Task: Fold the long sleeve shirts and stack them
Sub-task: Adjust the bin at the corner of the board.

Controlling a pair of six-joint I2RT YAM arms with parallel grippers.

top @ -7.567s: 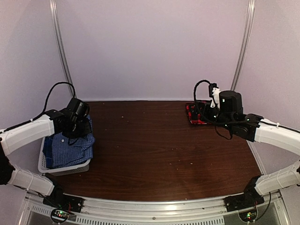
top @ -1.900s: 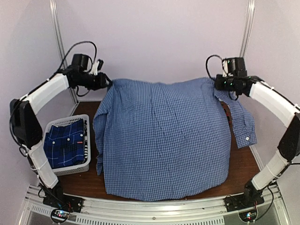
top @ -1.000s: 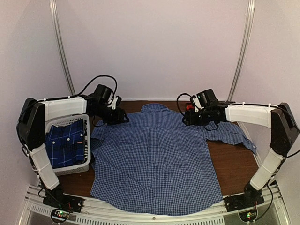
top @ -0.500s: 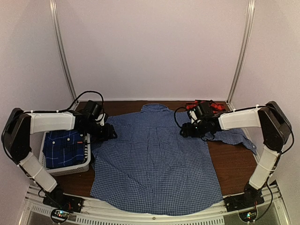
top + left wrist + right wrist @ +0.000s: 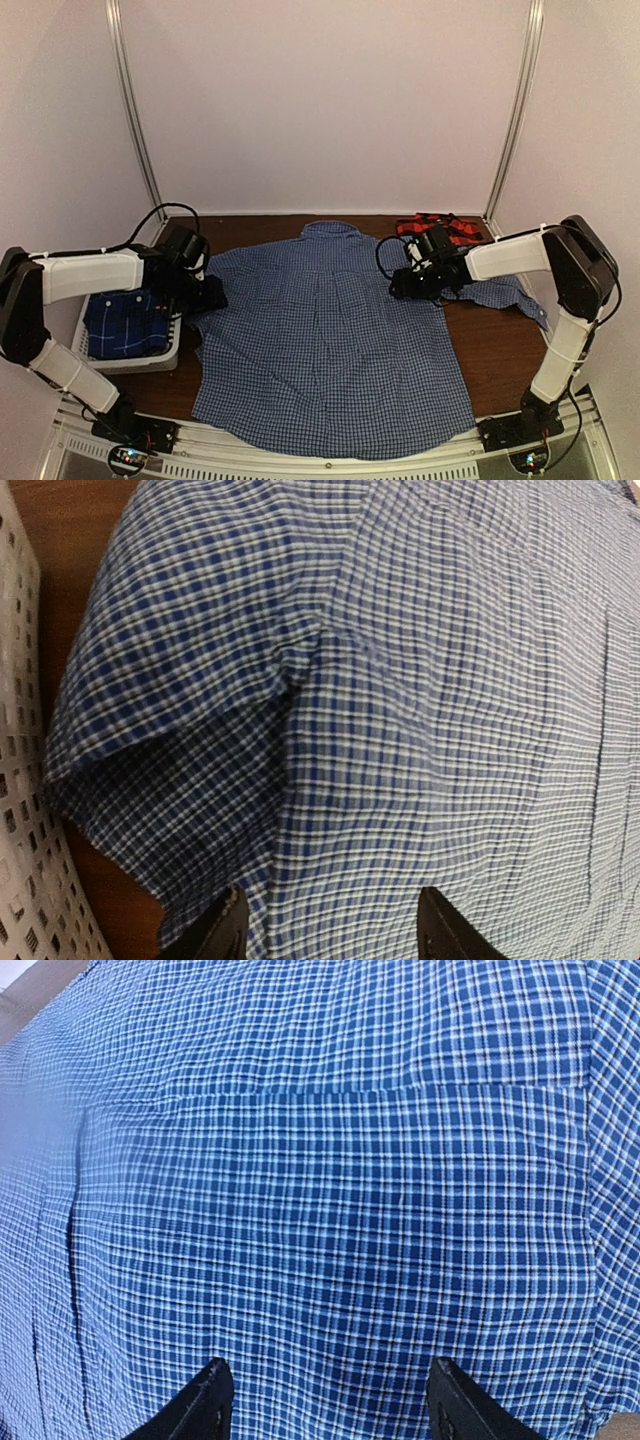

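1. Top view: the blue-and-white gingham shirt (image 5: 330, 340) lies spread flat on the table (image 5: 500, 350), collar at the far edge. One sleeve trails out on the right arm's side. The left gripper (image 5: 208, 296) sits low at one shoulder of the shirt and the right gripper (image 5: 403, 285) at the other. The red-and-black shirt (image 5: 445, 228) lies compact at the far right and looks already folded. The dark blue shirt (image 5: 125, 322) waits in the basket (image 5: 135, 362). The gingham shirt is laid out but not yet folded.
2. Left wrist view: the fingers (image 5: 225, 935) stand apart over the sleeve seam, with nothing clamped between them.
3. Right wrist view: the fingers (image 5: 205, 1405) stand apart over flat gingham, gripping nothing.
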